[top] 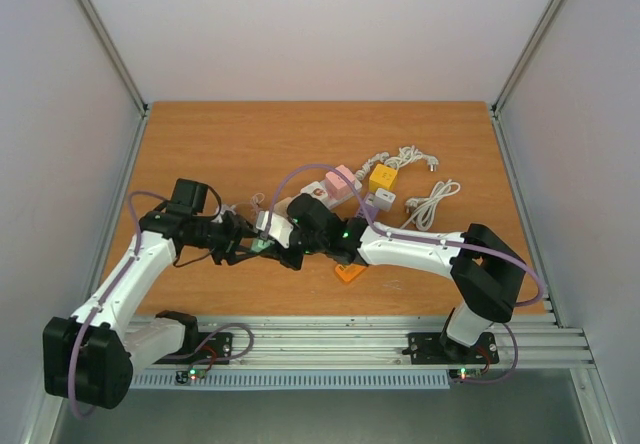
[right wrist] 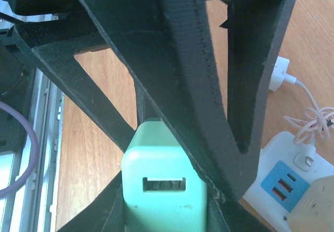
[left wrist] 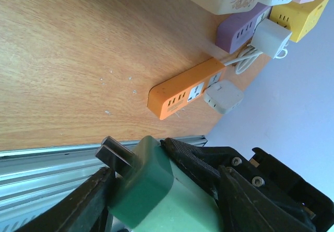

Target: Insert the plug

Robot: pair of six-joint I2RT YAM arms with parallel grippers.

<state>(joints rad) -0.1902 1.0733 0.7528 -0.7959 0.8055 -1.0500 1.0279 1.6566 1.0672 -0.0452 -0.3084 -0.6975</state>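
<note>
A mint-green plug (top: 264,245) is held in the air above the near middle of the table, where both arms meet. In the left wrist view the green plug (left wrist: 148,190) sits between my left gripper's (left wrist: 140,165) black fingers, and its two dark prongs stick out to the upper left. My left gripper (top: 246,241) is opening around it. In the right wrist view the plug's (right wrist: 164,200) USB end faces the camera, pinched by my right gripper (right wrist: 163,161). My right gripper (top: 288,251) is shut on it. An orange power strip (top: 350,272) (left wrist: 188,88) lies near the front edge.
Behind the grippers lies a cluster of strips: a pink one (top: 341,179), a yellow cube (top: 382,177), a white one (top: 376,200) and a purple one (left wrist: 242,31). Coiled white cables (top: 430,201) lie at the right. The metal rail (top: 330,336) runs along the front.
</note>
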